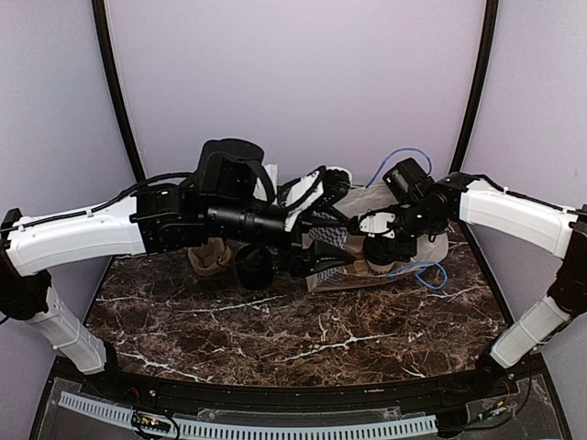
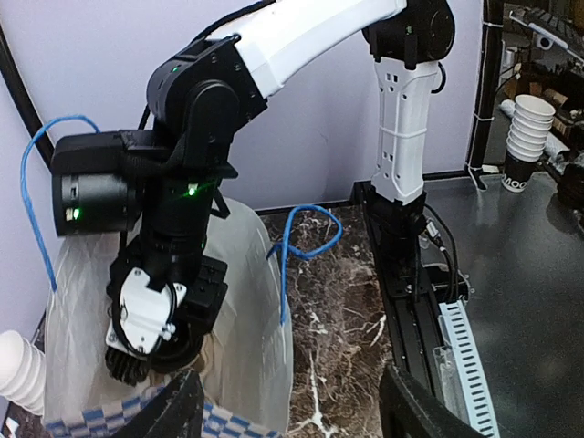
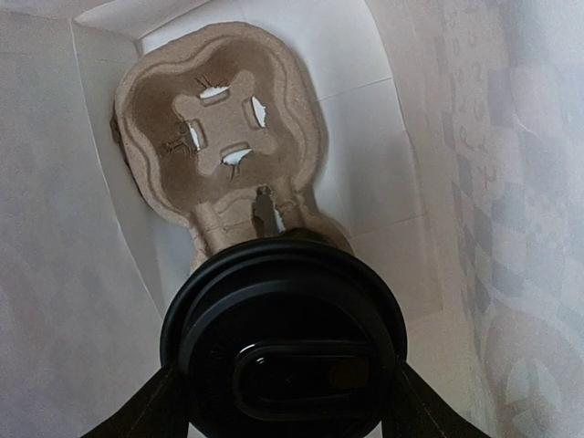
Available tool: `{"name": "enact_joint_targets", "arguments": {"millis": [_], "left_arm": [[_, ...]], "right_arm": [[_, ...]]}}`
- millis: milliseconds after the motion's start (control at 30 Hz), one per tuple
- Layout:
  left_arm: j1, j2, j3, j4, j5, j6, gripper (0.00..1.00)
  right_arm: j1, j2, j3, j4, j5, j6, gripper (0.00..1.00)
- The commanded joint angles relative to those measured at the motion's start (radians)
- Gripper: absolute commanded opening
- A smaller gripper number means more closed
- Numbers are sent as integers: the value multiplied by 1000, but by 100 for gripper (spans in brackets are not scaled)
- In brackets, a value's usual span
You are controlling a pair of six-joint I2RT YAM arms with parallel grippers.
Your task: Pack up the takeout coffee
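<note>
Most of the takeout coffee is hidden in the right wrist view. Only its black lid shows, seen from above and filling the lower frame; the cup beneath cannot be seen. Both fingers of the right gripper are cut off by the bottom edge. They close against the lid's rim from either side, holding the coffee inside the white bag. Beyond the lid, a brown pulp carrier lies on the bag's floor, its near pocket partly covered. Whether the cup's base sits in that pocket or hangs above it cannot be told.

From the left wrist, only the finger ends of the left gripper show at the bottom edge. They are spread wide, with nothing gripped between them. A blue-checked strip of the bag's rim lies just beside one finger, and whether they touch is unclear. Past them the right arm bends down from high, wrist pointing steeply downward, its gripper down inside the bag's mouth with the fingertips out of sight. A blue cord handle loops beside the bag over the marble table.

Overhead, the left arm reaches high and nearly level from the left, and the right arm folds in from the right. They meet at the bag, where black housings overlap and the grippers are hard to separate. A brown pulp piece sits on the table behind the left arm, partly hidden.
</note>
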Motion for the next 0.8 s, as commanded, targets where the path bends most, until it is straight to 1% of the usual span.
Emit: {"name": "enact_joint_targets", "arguments": {"millis": [0,167,200,300,367,467,533,700,733,767], "left_arm": [[-44,137,134,-172,-131,173,69],[-95,300,333,-257,-216,252,67],[-99,343,364,-298,-228,264,65],[-112,445,530,-413,-316,270,60],[-119,500,597,-482,-380,269,57],[-127,542,637,-555,-409,268,53],[-133,550,647,-576,-427,268,48],[-138,555,664,-588,-447,273,23],[-138,556,669,-588,-453,275,21],[-138,557,670,-586,-455,280,16]], "right_arm": [[-10,49,15,-65,-51,45,55],[-12,61,13,-70,-62,57,56],[-11,62,11,-73,-63,58,56],[-11,63,5,-75,-63,58,56],[-12,59,1,-78,-64,59,56],[-11,57,-2,-77,-67,63,56],[-11,56,-3,-79,-70,67,56],[-12,60,-5,-77,-64,66,56],[-11,59,-5,-76,-64,66,56],[-12,59,-5,-73,-64,67,56]]}}
